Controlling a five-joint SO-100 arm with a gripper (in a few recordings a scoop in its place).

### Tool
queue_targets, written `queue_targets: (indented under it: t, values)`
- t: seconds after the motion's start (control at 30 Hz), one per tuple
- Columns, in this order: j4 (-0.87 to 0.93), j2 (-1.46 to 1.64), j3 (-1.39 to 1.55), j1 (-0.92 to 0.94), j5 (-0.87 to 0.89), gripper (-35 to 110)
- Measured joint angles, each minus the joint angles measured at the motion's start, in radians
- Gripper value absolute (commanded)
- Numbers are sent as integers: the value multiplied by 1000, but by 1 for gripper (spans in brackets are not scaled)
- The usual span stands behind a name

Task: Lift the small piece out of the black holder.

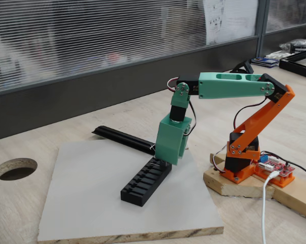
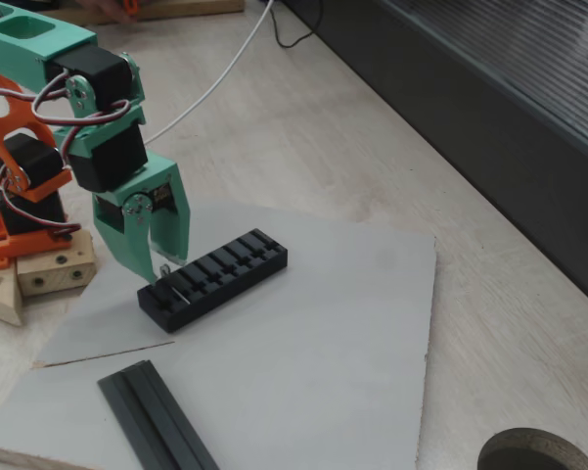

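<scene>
The black holder (image 1: 145,182) (image 2: 220,274) lies on a grey board, its slotted top facing up. My green gripper (image 1: 166,161) (image 2: 161,262) points straight down over the holder's end nearest the arm's base. Its jaws stand a little apart, one on each side of that end. Between them a tiny silver-grey small piece (image 2: 164,268) sticks up from the end slot. No finger visibly presses on it. In the fixed view from the side, the gripper's body hides the piece.
The grey board (image 1: 91,203) (image 2: 333,333) rests on a pale wooden table. A long black rail (image 1: 123,138) (image 2: 155,416) lies on the board beyond the holder. A round hole (image 1: 15,168) (image 2: 538,452) is cut in the table. The arm's orange base (image 1: 247,157) sits on a wood block.
</scene>
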Motion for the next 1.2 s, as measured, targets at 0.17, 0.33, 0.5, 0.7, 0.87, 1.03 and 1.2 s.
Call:
queue_targets:
  t: [0.17, 0.33, 0.5, 0.7, 0.87, 1.03, 1.2]
  values:
    - [0, 0, 0, 0, -15, 29]
    - [0, 0, 15, 2, -20, 29]
    - [0, 0, 46, 2, -20, 29]
    - [0, 0, 46, 2, -20, 29]
    - [-12, 0, 52, 2, -20, 29]
    - [-18, 0, 52, 2, -20, 29]
    - [-18, 0, 52, 2, -20, 29]
